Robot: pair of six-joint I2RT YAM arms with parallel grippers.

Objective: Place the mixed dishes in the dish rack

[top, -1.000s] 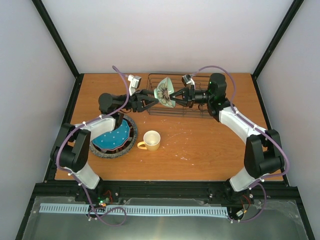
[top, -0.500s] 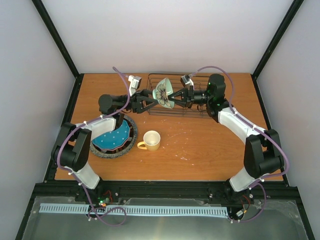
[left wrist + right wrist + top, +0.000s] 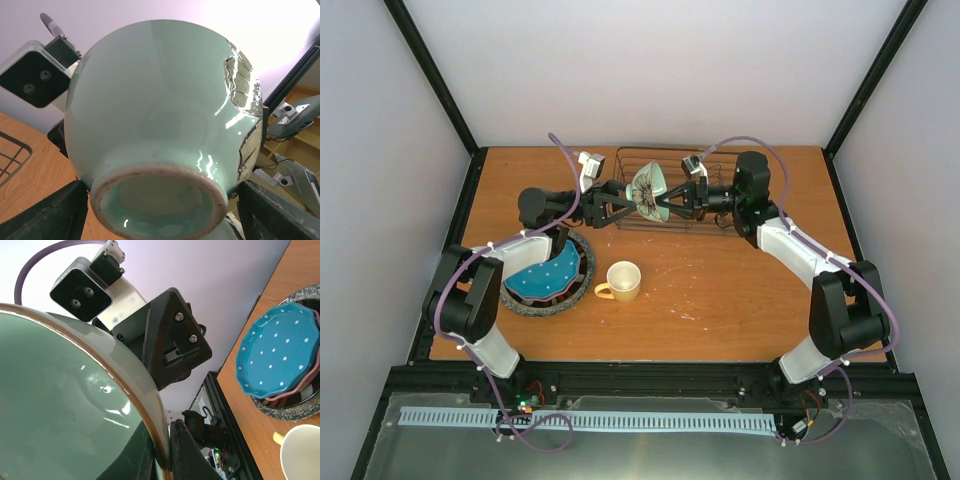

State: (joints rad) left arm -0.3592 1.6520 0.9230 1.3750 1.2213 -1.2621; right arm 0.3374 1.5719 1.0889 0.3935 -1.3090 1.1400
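A pale green bowl [image 3: 648, 187] hangs tilted over the left end of the black wire dish rack [image 3: 720, 160]. My right gripper [image 3: 672, 203] is shut on its brown rim [image 3: 150, 425], one finger inside, one outside. My left gripper [image 3: 620, 203] is open, its fingers [image 3: 45, 215] standing either side of the bowl's foot ring [image 3: 157, 202] with small gaps. The teal dotted plate [image 3: 545, 275] lies on a pink plate [image 3: 305, 387] and the grey speckled plate [image 3: 535, 308] at the left. A yellow mug [image 3: 623, 280] stands upright near the middle.
The wooden table [image 3: 740, 300] is fenced by a black frame [image 3: 440, 80] and white walls. A dark-rimmed plate edge [image 3: 584, 268] shows in the stack. The rack's wires sit just below both grippers.
My left gripper's jaws have spread away from the bowl's foot. The bowl has shifted slightly to the front and lower toward the rack, carried by the right gripper.
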